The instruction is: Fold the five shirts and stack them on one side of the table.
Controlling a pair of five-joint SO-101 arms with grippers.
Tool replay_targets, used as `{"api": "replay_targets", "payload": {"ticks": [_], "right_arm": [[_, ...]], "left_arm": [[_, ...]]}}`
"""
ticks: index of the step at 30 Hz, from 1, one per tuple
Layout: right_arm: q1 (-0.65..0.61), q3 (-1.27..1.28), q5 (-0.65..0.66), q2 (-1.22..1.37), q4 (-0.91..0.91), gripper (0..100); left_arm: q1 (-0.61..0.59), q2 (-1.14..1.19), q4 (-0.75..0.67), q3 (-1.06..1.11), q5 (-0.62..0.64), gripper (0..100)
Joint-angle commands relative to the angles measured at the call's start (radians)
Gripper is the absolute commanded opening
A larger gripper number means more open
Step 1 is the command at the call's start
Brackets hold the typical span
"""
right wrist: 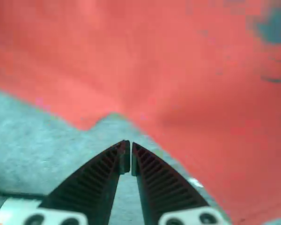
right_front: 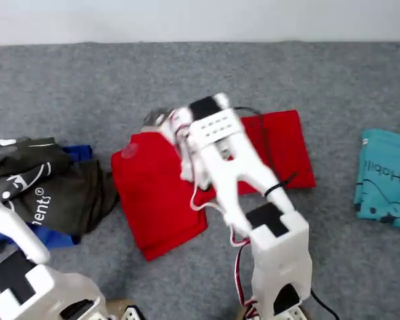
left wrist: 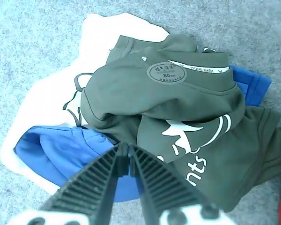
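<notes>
Your right end effector (right wrist: 126, 157) sat closed at the edge of the red shirt (right_front: 153, 200) mid-frame, your left end effector (left wrist: 126, 159) closed above the green shirt (left wrist: 178, 108) at left

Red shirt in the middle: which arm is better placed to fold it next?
Right. The right gripper is at the edge of the red shirt, its arm stretched over it. The left gripper hangs over the dark green shirt in the side pile.
</notes>
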Motion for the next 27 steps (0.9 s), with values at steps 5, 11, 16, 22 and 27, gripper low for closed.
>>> {"api": "replay_targets", "payload": {"ticks": [5,11,16,22,27], "right_arm": [[-0.130,0.075,-0.075,-0.082,-0.035,0.9],[-0.200,0.126,-0.138,-0.082,-0.070,0.9],[-0.194,0.233,-0.141,-0.036,-0.209,0.9],[-0.127,0.373,-0.138,-0.015,-0.259,0.9],[-0.108,0.460,-0.086,-0.131,-0.246,0.9]], "left_arm": [[-0.005,-0.051,0.021,-0.004,0.006,1],[-0.005,-0.051,0.021,-0.002,0.008,1],[-0.005,-0.057,0.021,0.036,0.008,1],[-0.006,-0.058,0.021,0.067,0.003,1],[-0.006,-0.058,0.021,0.067,0.006,1]]}}
